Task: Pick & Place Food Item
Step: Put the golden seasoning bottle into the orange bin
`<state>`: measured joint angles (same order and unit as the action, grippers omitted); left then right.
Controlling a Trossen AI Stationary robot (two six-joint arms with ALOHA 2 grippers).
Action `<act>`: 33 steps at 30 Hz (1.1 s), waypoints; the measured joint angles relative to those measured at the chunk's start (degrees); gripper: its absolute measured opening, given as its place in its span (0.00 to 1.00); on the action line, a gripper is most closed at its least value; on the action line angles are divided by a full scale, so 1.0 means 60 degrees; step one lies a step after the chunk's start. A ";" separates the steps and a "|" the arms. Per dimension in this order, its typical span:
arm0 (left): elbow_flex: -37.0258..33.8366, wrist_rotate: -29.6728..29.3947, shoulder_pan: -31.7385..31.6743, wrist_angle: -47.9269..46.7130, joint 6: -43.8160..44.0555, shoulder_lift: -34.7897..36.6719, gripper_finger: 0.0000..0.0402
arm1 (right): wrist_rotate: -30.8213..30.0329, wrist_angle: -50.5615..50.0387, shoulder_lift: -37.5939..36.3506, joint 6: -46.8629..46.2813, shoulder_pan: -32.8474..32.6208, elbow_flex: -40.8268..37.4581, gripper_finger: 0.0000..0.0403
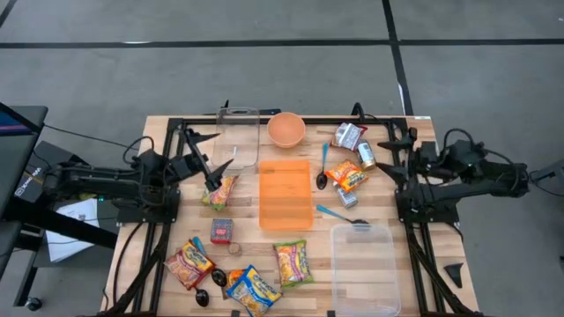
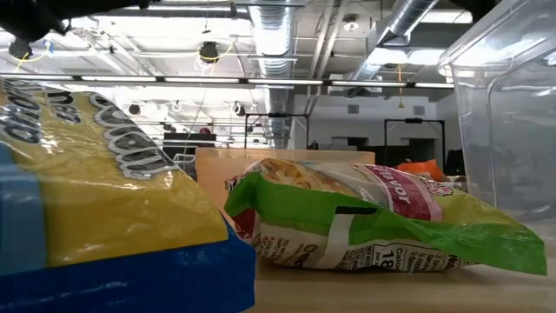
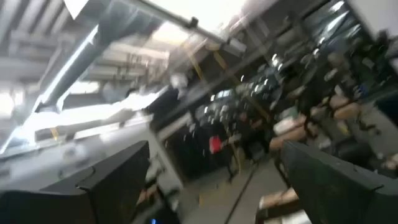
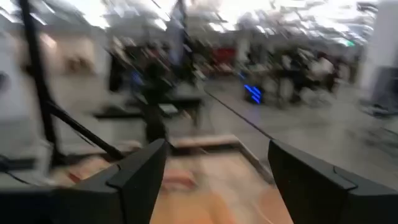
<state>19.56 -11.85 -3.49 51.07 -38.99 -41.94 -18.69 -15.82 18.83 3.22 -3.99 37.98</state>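
Nearest me, snack packets (image 1: pixel 250 288) lie untouched on the bench (image 1: pixel 167 238); further back the orange tray (image 1: pixel 285 195) looks empty. Left claw (image 1: pixel 208 155) and right claw (image 1: pixel 393 158) both gape wide, holding nothing.

1. My left wrist view is smearing everything beyond my left fingers (image 3: pixel 118 180) into streaks; only rough shapes out there are readable.
2. My right wrist view is blurring the table (image 4: pixel 205 180) past my right fingers (image 4: pixel 140 177) too.
3. In the low view, a yellow packet (image 2: pixel 95 191) is running off the frame's edge and blocking the table behind it.
4. A clear tub (image 2: pixel 508 113) is getting cropped as well.
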 joint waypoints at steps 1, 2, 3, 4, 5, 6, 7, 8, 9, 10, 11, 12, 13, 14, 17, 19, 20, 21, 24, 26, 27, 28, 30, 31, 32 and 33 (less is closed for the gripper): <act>0.0097 0.0010 0.0059 0.0118 -0.0121 -0.0020 0.92 | -0.0315 -0.0336 0.0256 0.0068 0.0000 0.0289 0.69; 0.0187 0.0010 0.0113 0.0166 -0.0224 -0.0016 0.94 | -0.0623 -0.0652 0.0545 0.0100 0.0000 0.0642 0.69; 0.0270 0.0014 0.0145 0.0170 -0.0254 -0.0016 0.95 | -0.0911 -0.0999 0.0820 0.0096 0.0000 0.1006 0.69; 0.0326 0.0016 0.0172 0.0167 -0.0251 -0.0016 0.96 | -0.1208 -0.1431 0.1089 0.0004 0.0000 0.1360 0.69; 0.0333 0.0010 0.0196 0.0168 -0.0235 -0.0016 0.98 | -0.1492 -0.1880 0.1400 -0.0153 0.0000 0.1718 0.69; 0.0333 0.0008 0.0219 0.0148 -0.0225 -0.0019 0.99 | -0.1744 -0.2308 0.1718 -0.0335 0.0000 0.2080 0.69; 0.0333 -0.0010 0.0230 0.0075 -0.0214 -0.0020 0.99 | -0.1978 -0.2774 0.2019 -0.0537 0.0000 0.2407 0.69; 0.0333 -0.0041 0.0233 0.0006 -0.0208 -0.0020 0.99 | -0.2215 -0.3265 0.2325 -0.0736 0.0000 0.2708 0.69; 0.0333 -0.0058 0.0233 -0.0051 -0.0212 -0.0025 0.99 | -0.2481 -0.3688 0.2636 -0.0908 0.0000 0.2983 0.69; 0.0333 -0.0064 0.0230 -0.0128 -0.0214 -0.0027 0.99 | -0.2757 -0.4063 0.2961 -0.1057 0.0004 0.3269 0.69; 0.0333 -0.0074 0.0229 -0.0184 -0.0214 -0.0027 0.99 | -0.3048 -0.4514 0.3247 -0.1230 0.0009 0.3549 0.70; 0.0333 -0.0111 0.0222 -0.0201 -0.0214 -0.0027 0.99 | -0.3375 -0.5079 0.3513 -0.1453 0.0031 0.3810 0.71; 0.0333 -0.0125 0.0222 -0.0197 -0.0214 -0.0026 0.99 | -0.3618 -0.5637 0.3783 -0.1770 0.0108 0.4100 0.72; 0.0333 -0.0128 0.0222 -0.0197 -0.0228 -0.0009 0.99 | -0.3679 -0.6204 0.4040 -0.2137 0.0242 0.4426 0.73; 0.0333 -0.0181 0.0220 -0.0217 -0.0269 -0.0019 0.99 | -0.3630 -0.7948 0.4891 -0.3288 0.0903 0.5402 0.77; 0.0333 -0.0208 0.0219 -0.0217 -0.0377 -0.0022 0.99 | -0.3525 -0.9046 0.5387 -0.3914 0.1412 0.5843 0.81; 0.0333 -0.0208 0.0219 -0.0189 -0.0387 -0.0020 1.00 | -0.3369 -0.9311 0.5648 -0.4098 0.1703 0.5946 0.82; 0.0333 -0.0205 0.0219 -0.0151 -0.0369 -0.0020 0.99 | -0.3147 -0.9381 0.5871 -0.4223 0.1995 0.5974 0.84; 0.0333 -0.0202 0.0215 0.0091 -0.0233 -0.0020 1.00 | -0.2021 -0.9410 0.6352 -0.4341 0.3036 0.5964 0.88; 0.0333 -0.0186 0.0215 0.0255 -0.0199 -0.0013 1.00 | -0.1477 -0.9547 0.6675 -0.4502 0.3692 0.5966 0.90; 0.0333 -0.0183 0.0215 0.0282 -0.0171 -0.0015 1.00 | -0.1364 -0.9664 0.6881 -0.4577 0.3970 0.5966 0.91; 0.0333 -0.0181 0.0215 0.0283 -0.0143 -0.0018 1.00 | -0.1349 -0.9776 0.7089 -0.4682 0.4208 0.5966 0.92; 0.0333 -0.0175 0.0215 0.0287 -0.0129 -0.0016 1.00 | -0.1357 -0.9981 0.7494 -0.4857 0.4696 0.5964 0.93; 0.0333 -0.0172 0.0215 0.0286 -0.0125 -0.0017 1.00 | -0.1343 -1.0094 0.7669 -0.4895 0.4930 0.5964 0.93; 0.0333 -0.0171 0.0215 0.0270 -0.0117 -0.0022 1.00 | -0.1313 -1.0232 0.7838 -0.4944 0.5172 0.5963 0.94; 0.0333 -0.0168 0.0215 0.0243 -0.0108 -0.0047 1.00 | -0.1242 -1.0341 0.8002 -0.4966 0.5379 0.5963 0.94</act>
<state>21.56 -12.86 -2.20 52.53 -39.64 -42.23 -26.15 -77.87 66.85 -26.58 28.28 73.76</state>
